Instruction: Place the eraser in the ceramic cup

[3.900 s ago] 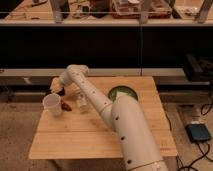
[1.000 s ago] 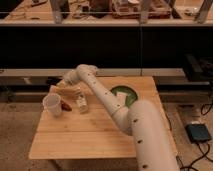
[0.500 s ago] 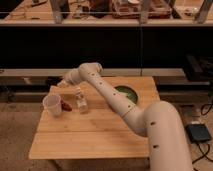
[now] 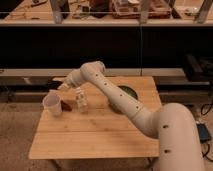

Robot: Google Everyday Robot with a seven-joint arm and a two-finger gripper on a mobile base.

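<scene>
White-cased arm reaching from lower right across the wooden table [image 4: 100, 140] to its far-left corner, ending in the gripper [image 4: 56, 90], held well above the tabletop, just behind and above the ceramic cup [image 4: 52, 105]. Gripper too dark and too small against the shadowed background for its state or any load to be read: cannot tell. Ceramic cup standing upright near the left edge, mouth open and unobstructed, interior not visible from this angle. Just right of the cup, touching or nearly touching its base, 1 small reddish-brown item [image 4: 66, 105] lying flat on the wood. Further right, 1 clear glass tumbler [image 4: 81, 100] standing upright, clear of the forearm. Green round plate [image 4: 125, 96] at the far side of the table, mostly hidden behind the arm.

Eraser not identifiable anywhere: neither on the bare wood, nor visibly between the gripper tips, nor at the cup's rim; most likely carried unseen.

Progress, as a judgement: placement not confirmed. Tool position close beside the cup suggestive of a carry toward its mouth. Remaining, at minimum: alignment of the gripper directly over the cup opening, release of the eraser inside, and withdrawal without tipping the cup or the neighbouring tumbler.
</scene>
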